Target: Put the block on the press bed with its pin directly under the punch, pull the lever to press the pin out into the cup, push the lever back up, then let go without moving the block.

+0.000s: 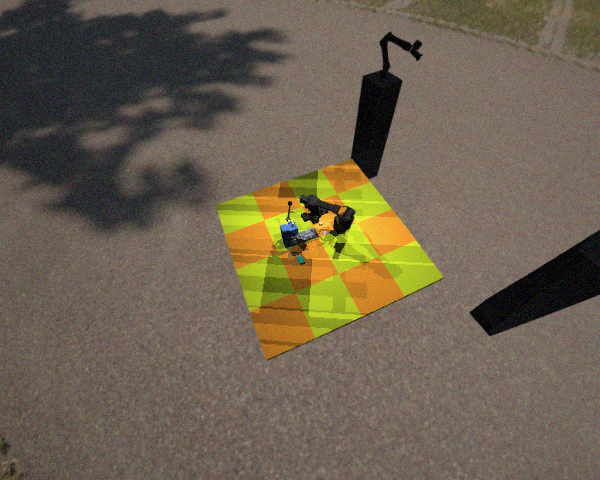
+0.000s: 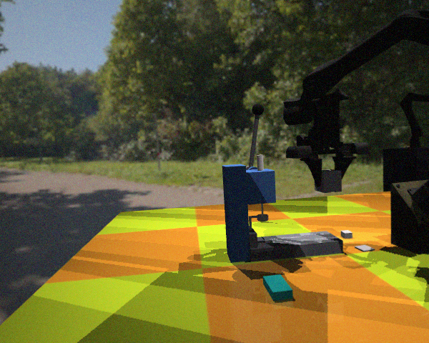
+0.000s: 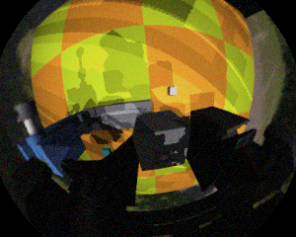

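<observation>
While the gripper (image 2: 329,176) (image 3: 156,132) grips the block (image 2: 330,181) (image 3: 160,140), a teal piece (image 1: 301,259) (image 2: 277,287) (image 3: 107,151) lies near the press (image 1: 289,235) (image 2: 237,214) (image 3: 46,150).

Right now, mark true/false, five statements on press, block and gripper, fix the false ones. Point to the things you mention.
1. The gripper (image 2: 331,173) (image 3: 156,132) holds the dark grey block (image 2: 331,181) (image 3: 160,140). True.
2. The block sits on the press bed (image 2: 299,245) (image 3: 120,114). False: it hangs in the air, off to the side of the blue press (image 1: 288,233) (image 2: 237,214) (image 3: 46,148).
3. The lever (image 1: 289,210) (image 2: 254,138) stands raised. True.
4. The teal block (image 1: 301,259) (image 2: 277,286) (image 3: 107,151) lies on the bed. False: it lies on the checkered surface beside the press.
5. The lever ends in a black ball. True.
</observation>
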Available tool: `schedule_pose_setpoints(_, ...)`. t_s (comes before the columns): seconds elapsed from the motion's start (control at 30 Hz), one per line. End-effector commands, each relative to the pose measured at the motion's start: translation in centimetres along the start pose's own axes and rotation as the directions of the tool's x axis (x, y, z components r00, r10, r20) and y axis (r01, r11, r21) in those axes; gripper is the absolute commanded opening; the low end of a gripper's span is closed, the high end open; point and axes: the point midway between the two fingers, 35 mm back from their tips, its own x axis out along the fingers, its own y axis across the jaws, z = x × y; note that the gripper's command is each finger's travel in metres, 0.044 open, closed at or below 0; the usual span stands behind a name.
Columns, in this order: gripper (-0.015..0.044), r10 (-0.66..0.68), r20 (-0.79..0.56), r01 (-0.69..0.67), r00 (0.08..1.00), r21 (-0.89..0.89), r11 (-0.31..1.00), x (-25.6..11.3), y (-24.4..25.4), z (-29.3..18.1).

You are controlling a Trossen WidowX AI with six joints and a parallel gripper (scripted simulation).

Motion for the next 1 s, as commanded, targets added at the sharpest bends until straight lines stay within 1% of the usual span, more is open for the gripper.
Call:
schedule_pose_setpoints(0.0, 0.0, -0.003, 0.004, 0.003, 1.0, 0.012, 1.0, 1.1, 0.6, -0.1)
schedule_pose_setpoints(0.33, 0.0, -0.002, -0.001, 0.002, 1.0, 0.031, 1.0, 6.1, 2.8, -1.3)
schedule_pose_setpoints(0.53, 0.0, -0.002, -0.002, 0.002, 1.0, 0.032, 0.999, 6.9, 3.0, -1.4)
schedule_pose_setpoints(0.73, 0.0, -0.002, -0.003, 0.002, 1.0, 0.032, 0.999, 9.2, 2.9, -1.5)
schedule_pose_setpoints(0.97, 0.0, -0.002, -0.003, 0.002, 1.0, 0.032, 0.999, 9.6, 2.9, -1.5)
